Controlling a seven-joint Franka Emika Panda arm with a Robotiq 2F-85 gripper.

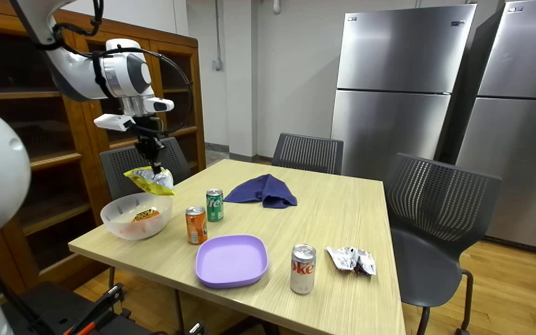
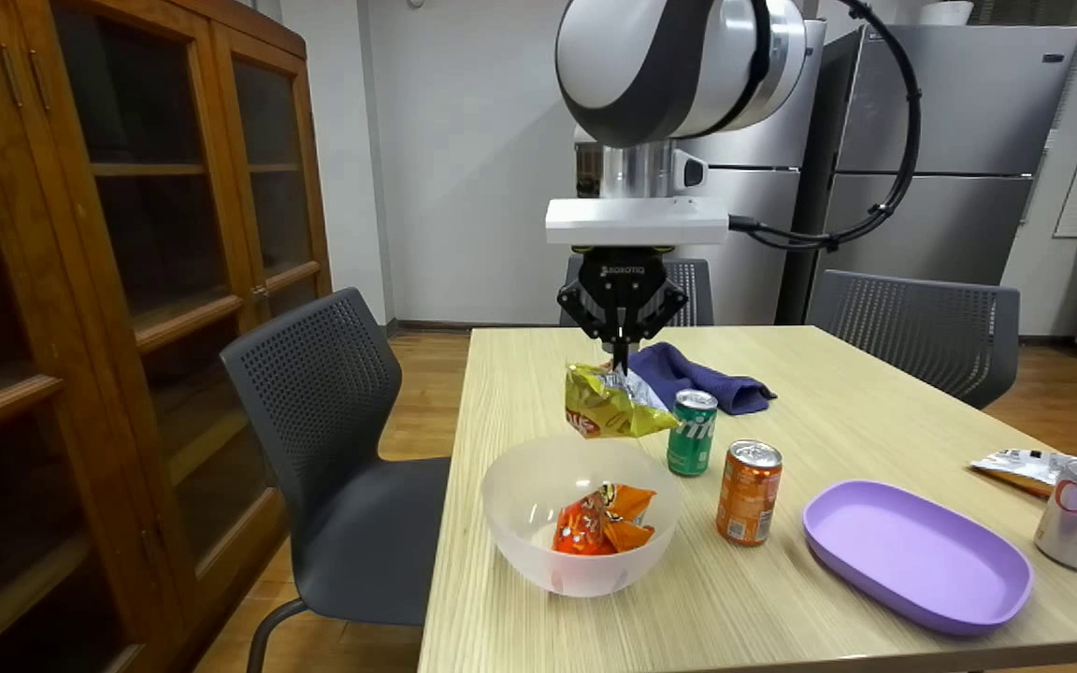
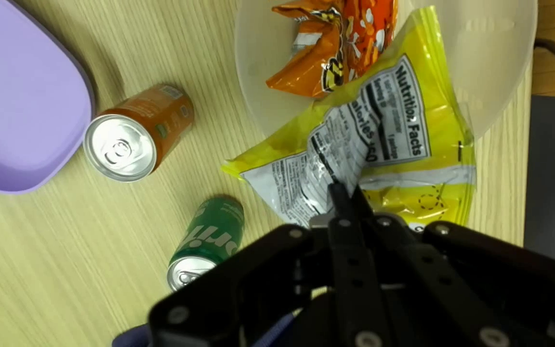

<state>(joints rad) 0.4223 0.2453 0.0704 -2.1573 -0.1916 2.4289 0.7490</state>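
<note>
The yellow bag (image 3: 374,137) hangs over the table (image 2: 520,393) near the rim of the bowl (image 2: 585,578), a raised fold pinched in the gripper (image 3: 348,190). Likely light, soft and slick, perhaps with brittle contents, it seems best held by such a fold. Orange packaging (image 2: 599,523) lies in the bowl.

Arm (image 1: 73,72): extended outward, bent downward at the end.
Wrist (image 2: 637,173): vertical, below arm.
Gripper (image 2: 621,365): pointing straight down, jaws closed in a pinch.
Fingers (image 3: 339,205): tips nearly together.
</note>
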